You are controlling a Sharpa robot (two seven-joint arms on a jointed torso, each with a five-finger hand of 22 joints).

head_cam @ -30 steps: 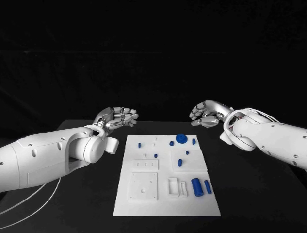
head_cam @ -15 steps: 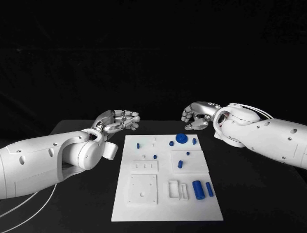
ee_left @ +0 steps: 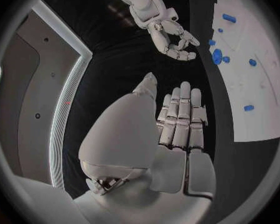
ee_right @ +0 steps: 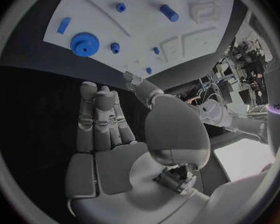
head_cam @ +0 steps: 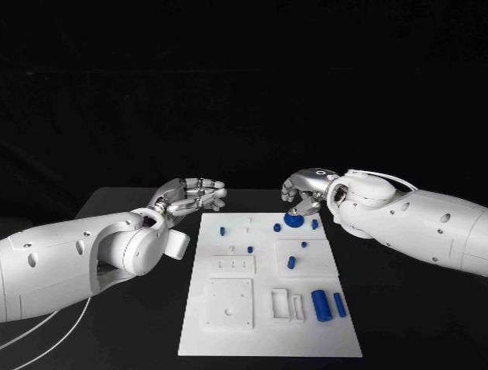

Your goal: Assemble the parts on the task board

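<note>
The white task board lies in the middle of the black table. A blue gear sits near its far edge, with several small blue pegs around it. Two blue cylinders lie at the near right. My right hand hovers just above and behind the gear, fingers apart and holding nothing. The right wrist view shows that hand, with the gear beyond its fingertips. My left hand floats off the board's far left corner. Its fingers lie straight and hold nothing.
White raised blocks and slots stand on the near half of the board. The black table extends on both sides of it. In the left wrist view the right hand hangs next to the board's edge.
My right hand has moved left and down, from beyond the board's far right corner to just over the blue gear. The left hand has barely shifted.
</note>
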